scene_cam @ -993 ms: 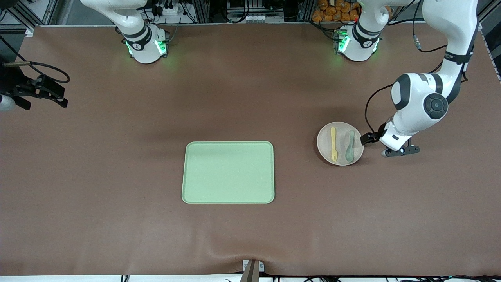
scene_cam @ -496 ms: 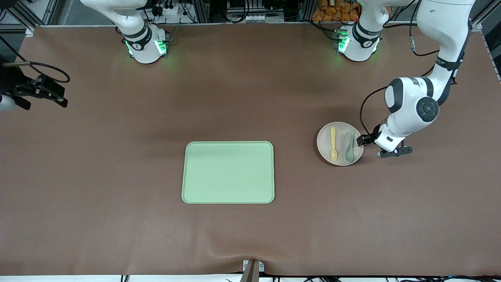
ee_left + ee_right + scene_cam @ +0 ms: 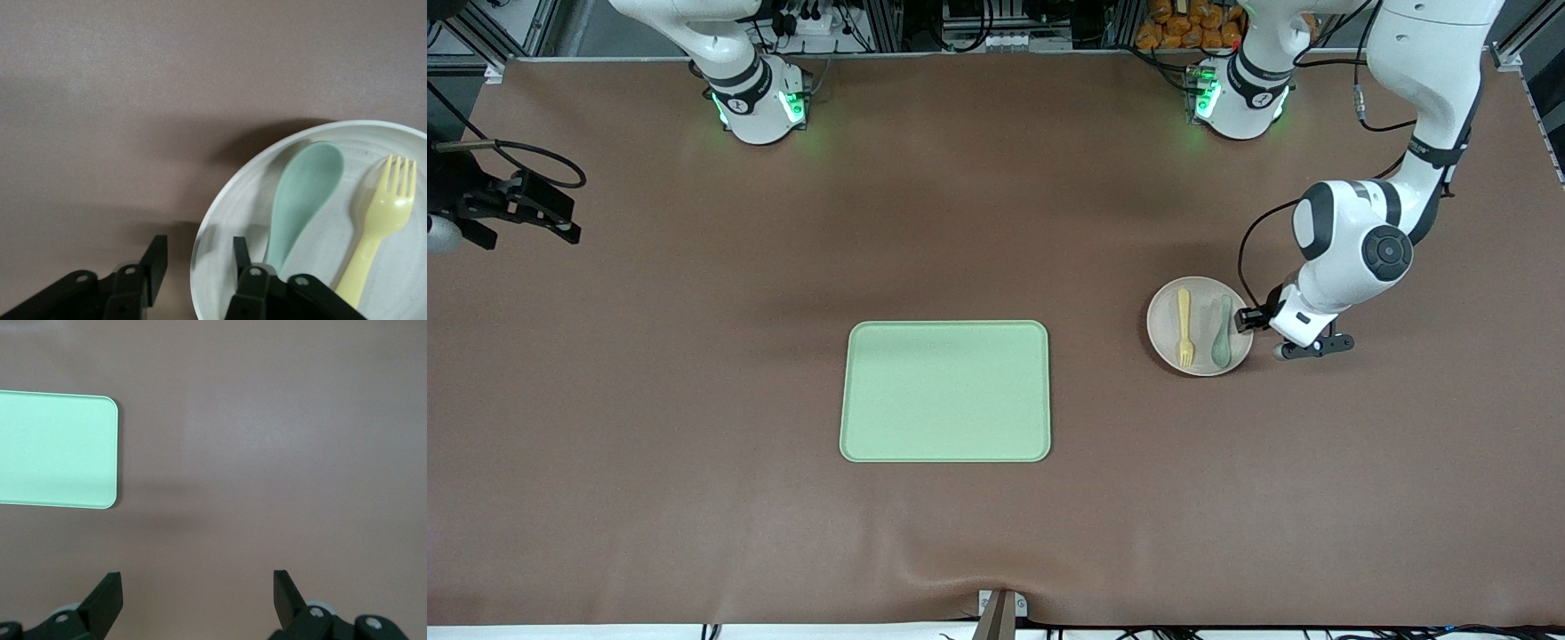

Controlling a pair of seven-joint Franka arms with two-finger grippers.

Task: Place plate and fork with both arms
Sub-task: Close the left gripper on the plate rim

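Observation:
The pale plate lies toward the left arm's end of the table. On it rest the yellow fork and, beside it, a grey-green spoon. My left gripper is low at the plate's edge on the spoon's side. In the left wrist view the left gripper straddles the rim of the plate. One finger is over the plate next to the spoon, and the other is outside over the table, still apart from the rim. The fork lies untouched. My right gripper waits wide open and empty.
A rectangular light green tray lies mid-table, nearer to the front camera than the plate. Its corner shows in the right wrist view. The right gripper hangs over the right arm's end of the table. Brown mat covers the whole tabletop.
The left arm has slid in toward the plate and its jaws have narrowed around the rim. The right arm, plate, fork and spoon have not moved.

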